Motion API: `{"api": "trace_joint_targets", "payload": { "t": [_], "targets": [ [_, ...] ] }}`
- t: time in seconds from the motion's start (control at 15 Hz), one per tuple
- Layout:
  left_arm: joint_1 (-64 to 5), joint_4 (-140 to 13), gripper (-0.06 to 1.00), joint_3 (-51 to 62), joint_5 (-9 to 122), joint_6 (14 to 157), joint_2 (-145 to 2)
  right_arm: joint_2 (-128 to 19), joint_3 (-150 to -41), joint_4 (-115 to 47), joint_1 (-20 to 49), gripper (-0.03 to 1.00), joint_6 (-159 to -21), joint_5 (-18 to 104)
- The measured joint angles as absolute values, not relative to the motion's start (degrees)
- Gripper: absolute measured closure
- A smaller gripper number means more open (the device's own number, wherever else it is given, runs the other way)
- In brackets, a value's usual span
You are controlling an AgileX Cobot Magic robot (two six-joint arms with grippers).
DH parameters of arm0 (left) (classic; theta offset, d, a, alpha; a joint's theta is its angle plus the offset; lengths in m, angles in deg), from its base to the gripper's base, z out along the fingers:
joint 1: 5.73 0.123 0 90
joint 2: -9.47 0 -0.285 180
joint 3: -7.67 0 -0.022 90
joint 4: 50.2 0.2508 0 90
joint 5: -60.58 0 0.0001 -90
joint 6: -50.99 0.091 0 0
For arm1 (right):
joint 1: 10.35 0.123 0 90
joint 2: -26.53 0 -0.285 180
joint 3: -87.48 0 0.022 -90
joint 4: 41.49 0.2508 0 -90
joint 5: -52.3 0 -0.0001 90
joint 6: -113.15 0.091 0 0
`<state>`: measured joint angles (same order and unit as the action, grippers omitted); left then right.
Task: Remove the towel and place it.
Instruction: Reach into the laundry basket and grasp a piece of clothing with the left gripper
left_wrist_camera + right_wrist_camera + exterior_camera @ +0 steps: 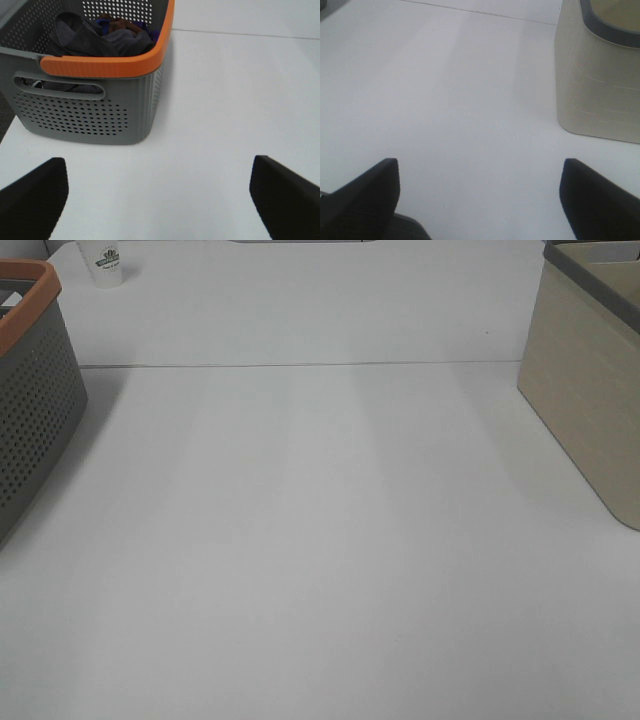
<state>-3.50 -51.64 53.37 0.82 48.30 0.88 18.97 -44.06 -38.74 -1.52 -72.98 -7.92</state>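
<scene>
A grey perforated basket [85,112] with an orange rim stands at the table's left edge [35,400]. Inside it lies a pile of crumpled cloths. A dark charcoal towel [82,35] lies on top at the near side, with brown and purple cloths behind it. Its tag does not show. My left gripper [159,200] is open and empty, low over the table, a short way in front of the basket. My right gripper [480,200] is open and empty over the bare table, short of a beige bin [595,90]. Neither gripper shows in the exterior high view.
The beige bin with a dark grey rim [590,390] stands at the right edge of the table. A white paper cup [105,262] stands at the far left. A seam [300,366] crosses the white table at the back.
</scene>
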Motion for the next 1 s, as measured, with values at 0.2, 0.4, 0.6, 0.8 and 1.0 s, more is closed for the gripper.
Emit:
{"api": "trace_joint_targets", "payload": {
  "t": [0.2, 0.4, 0.6, 0.8, 1.0],
  "targets": [
    [-3.5, -48.8, 0.03, 50.6, 1.9, 46.2, -4.0, 19.0, -44.1, -38.7, -1.5, 0.12, -73.0, -7.9],
    [-3.5, -45.4, 0.03, 46.9, 6.2, 40.3, -13.1, 19.0, -44.1, -38.8, -1.5, 0.12, -73.0, -7.9],
    [-3.5, -45.3, 0.03, 44.4, 8.8, 37.0, -19.0, 19.0, -44.1, -38.8, -1.5, 0.12, -72.9, -7.9],
    [-3.5, -44.4, 0.03, 40.5, 11.3, 33.2, -25.8, 19.0, -44.1, -38.8, -1.5, 0.12, -72.9, -7.9],
    [-3.5, -39.8, 0.03, 36.6, 13.3, 26.5, -31.9, 19.0, -44.1, -38.8, -1.5, 0.12, -72.9, -7.9]
  ]
}}
